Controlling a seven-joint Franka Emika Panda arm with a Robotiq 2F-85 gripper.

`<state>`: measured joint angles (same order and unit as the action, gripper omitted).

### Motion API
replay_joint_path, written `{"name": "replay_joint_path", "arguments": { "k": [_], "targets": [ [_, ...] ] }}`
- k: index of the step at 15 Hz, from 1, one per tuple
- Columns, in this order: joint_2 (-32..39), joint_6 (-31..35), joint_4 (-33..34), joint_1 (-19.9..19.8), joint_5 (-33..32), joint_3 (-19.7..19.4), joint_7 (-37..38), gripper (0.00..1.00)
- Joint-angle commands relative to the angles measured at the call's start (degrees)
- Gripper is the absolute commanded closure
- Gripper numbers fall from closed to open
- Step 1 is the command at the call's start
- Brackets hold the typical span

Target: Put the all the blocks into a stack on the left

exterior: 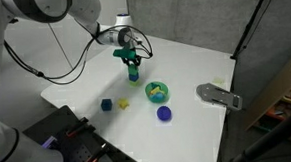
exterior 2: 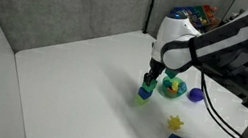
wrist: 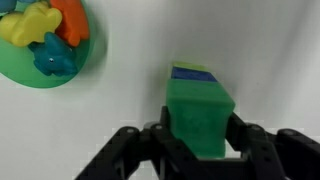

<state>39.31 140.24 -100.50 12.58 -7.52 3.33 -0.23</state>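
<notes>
Wrist view: green block (wrist: pixel 202 118) is pinched between the fingers (wrist: pixel 150 142) of the gripper (wrist: pixel 200 148) and sits over the lower blue block (wrist: pixel 192 72); whether they touch cannot be told. Toy bowl (wrist: pixel 28 80) is at 10 o'clock. In an exterior view, loose blue block (exterior: pixel 106 105) and yellow star (exterior: pixel 124 104) lie well apart from the stack. Edges should be squared first, then the green block lowered straight and released slowly so nothing is nudged

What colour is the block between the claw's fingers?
The block is green. It shows best in the wrist view, gripped in the claw.
</notes>
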Motion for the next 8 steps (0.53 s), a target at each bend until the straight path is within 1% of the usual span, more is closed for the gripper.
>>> {"name": "replay_joint_path", "arguments": {
  "k": [1, 8],
  "targets": [
    [1.28, -1.07, 2.31, 0.33, -0.16, 0.11, 1.39, 0.73],
    [1.95, -0.78, 2.55, 0.74, -0.66, -0.32, 1.79, 0.73]
  ]
}}
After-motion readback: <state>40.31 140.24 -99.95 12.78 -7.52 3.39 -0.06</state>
